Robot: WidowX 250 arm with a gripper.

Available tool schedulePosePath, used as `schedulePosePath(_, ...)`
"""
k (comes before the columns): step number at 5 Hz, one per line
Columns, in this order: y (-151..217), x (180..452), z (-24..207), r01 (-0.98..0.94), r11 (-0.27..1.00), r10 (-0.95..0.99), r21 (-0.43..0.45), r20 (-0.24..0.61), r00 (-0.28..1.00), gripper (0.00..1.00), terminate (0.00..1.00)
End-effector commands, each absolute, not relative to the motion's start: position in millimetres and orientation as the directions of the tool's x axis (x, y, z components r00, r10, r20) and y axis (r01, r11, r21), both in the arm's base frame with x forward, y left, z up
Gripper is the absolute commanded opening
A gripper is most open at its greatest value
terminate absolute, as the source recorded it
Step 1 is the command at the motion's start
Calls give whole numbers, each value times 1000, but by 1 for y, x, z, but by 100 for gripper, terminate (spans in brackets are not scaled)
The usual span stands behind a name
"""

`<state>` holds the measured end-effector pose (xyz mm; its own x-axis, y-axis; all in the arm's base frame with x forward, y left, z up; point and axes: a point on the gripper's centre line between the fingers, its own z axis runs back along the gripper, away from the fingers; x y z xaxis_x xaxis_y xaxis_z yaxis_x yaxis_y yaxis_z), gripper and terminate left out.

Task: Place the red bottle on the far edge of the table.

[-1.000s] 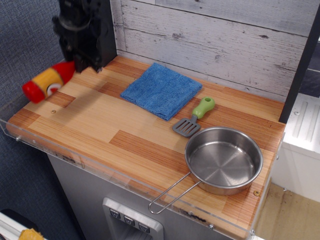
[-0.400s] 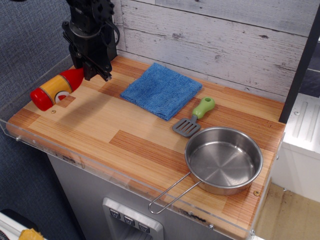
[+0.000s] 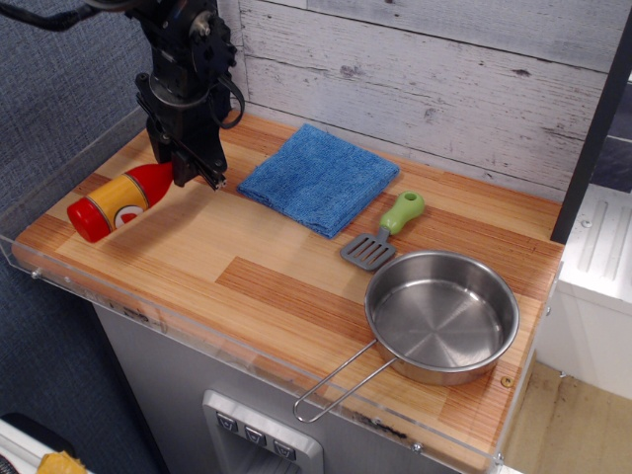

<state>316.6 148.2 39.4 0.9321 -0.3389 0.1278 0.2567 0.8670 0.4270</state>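
Gripper (image 3: 194, 170): it is hanging over the back-left part of the table (image 3: 197, 247), pointing down; its black fingers are closing on the neck end of the red bottle (image 3: 120, 202) and seem to be holding it, but how wide they are standing I cannot tell.
Red bottle: it is lying almost flat at the left end of the table, its base pointing to the left edge, yellow label facing up; if it is touching the wood is not clear.
Blue cloth (image 3: 318, 178): it is lying just right of the gripper.
Spatula (image 3: 385, 229): it is resting between the cloth and the steel pan (image 3: 440, 314).
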Motion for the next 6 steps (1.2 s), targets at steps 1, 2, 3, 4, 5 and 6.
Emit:
schedulePosePath(1, 146, 316, 51, 249, 871, -337, 424, 145, 930, 100, 0)
schedulePosePath(2, 146, 317, 52, 254, 874, -338, 414, 142, 930, 100, 0)
schedulePosePath(3, 145, 317, 54, 251, 874, -335, 416, 143, 931, 100, 0)
schedulePosePath(4, 146, 317, 56, 246, 874, -332, 420, 145, 932, 100, 0)
schedulePosePath(5, 146, 320, 68, 260, 864, -361, 430, 171, 917, 100, 0)
schedulePosePath(6, 145, 325, 98, 261, 850, -400, 458, 236, 886, 100, 0)
